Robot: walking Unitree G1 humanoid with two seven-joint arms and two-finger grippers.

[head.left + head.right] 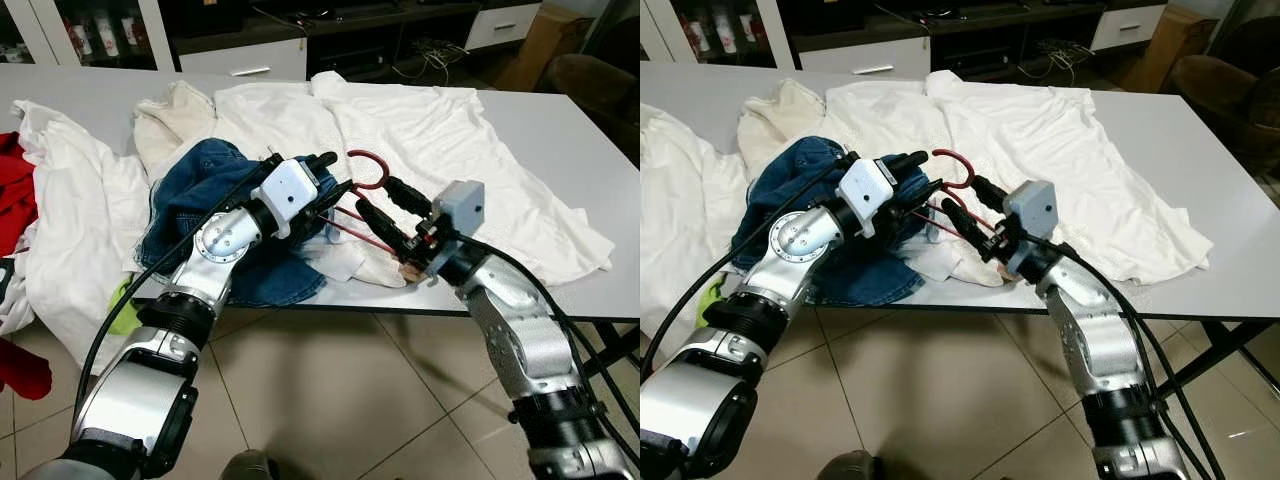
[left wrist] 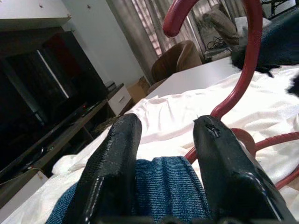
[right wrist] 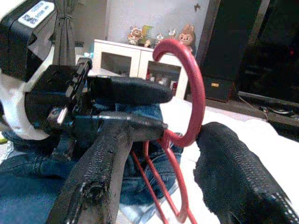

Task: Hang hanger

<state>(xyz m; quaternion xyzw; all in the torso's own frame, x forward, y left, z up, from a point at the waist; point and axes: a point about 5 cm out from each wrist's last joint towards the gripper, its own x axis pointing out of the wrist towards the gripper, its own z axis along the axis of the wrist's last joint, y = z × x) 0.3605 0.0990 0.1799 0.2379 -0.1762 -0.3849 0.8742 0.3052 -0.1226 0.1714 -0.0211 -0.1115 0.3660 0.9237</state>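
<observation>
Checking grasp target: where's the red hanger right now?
The red hanger is upright above the white shirt, beside the blue jeans, between the left gripper and right gripper.

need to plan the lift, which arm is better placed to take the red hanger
Right, probably: the right gripper has open fingers straddling the red hanger below its hook. The left gripper sits over the jeans.

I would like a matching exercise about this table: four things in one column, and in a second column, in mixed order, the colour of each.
Things:
1. hanger
2. jeans
3. shirt
4. cloth at the table's left edge

Colours:
A. blue
B. white
C. dark red, thin hook
D. bright red fabric

Pairs: 1-C, 2-A, 3-B, 4-D
</observation>
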